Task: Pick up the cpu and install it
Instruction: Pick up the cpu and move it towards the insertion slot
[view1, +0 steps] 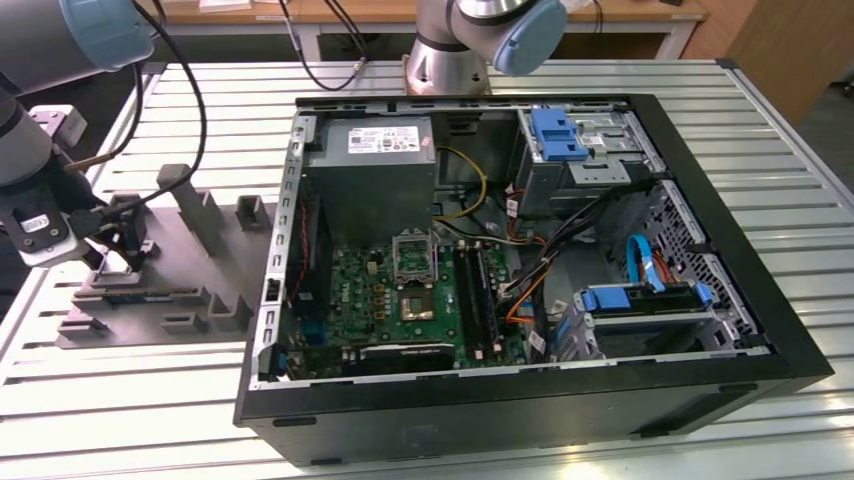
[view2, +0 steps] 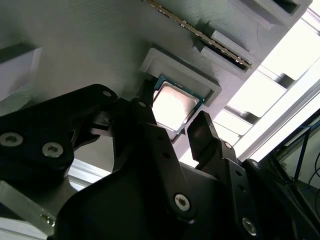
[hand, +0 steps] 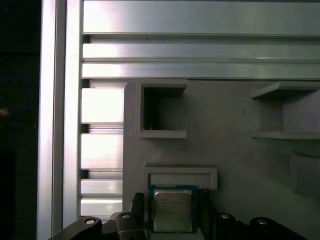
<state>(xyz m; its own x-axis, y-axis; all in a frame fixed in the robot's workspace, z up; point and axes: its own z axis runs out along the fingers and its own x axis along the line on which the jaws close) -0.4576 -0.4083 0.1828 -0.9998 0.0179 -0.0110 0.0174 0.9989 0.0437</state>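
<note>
cpu (hand: 172, 211): count 1. It lies flat, silver face up, in a raised grey seat (hand: 180, 175) on the fixture (hand: 230, 150), directly between the gripper (hand: 172, 202) tips in both wrist views.

Gripper: 2 black fingers (view2: 202, 132), one on each side of the chip. They are spread slightly wider than the cpu. The second wrist view shows a slim gap at one finger (so it straddles the chip without clamping, nothing lifted, cpu resting in its seat).

Just past the fingertips is the seat's end wall. Further out on the same plate there is 1 open box pocket (hand: 160, 112) and 2 shelf-like ledges (hand: 285, 90). In the second wrist view, 1 thin card (view2: 200, 32) stands on edge in a slot. Beyond the plate is the slotted aluminium table (hand: 200, 50).

Arm (view1: 27, 150) pose: it comes in at the exterior view's left with the wrist turned down and the gripper low over the fixture. A black cable (view1: 194, 100) loops off it.

Farthest from the gripper, to the exterior view's right of the fixture, is 1 open PC case (view1: 747, 330). Inside it are 1 green circuit board (view1: 387, 300) and 2 blue drive brackets (view1: 557, 135).
</note>
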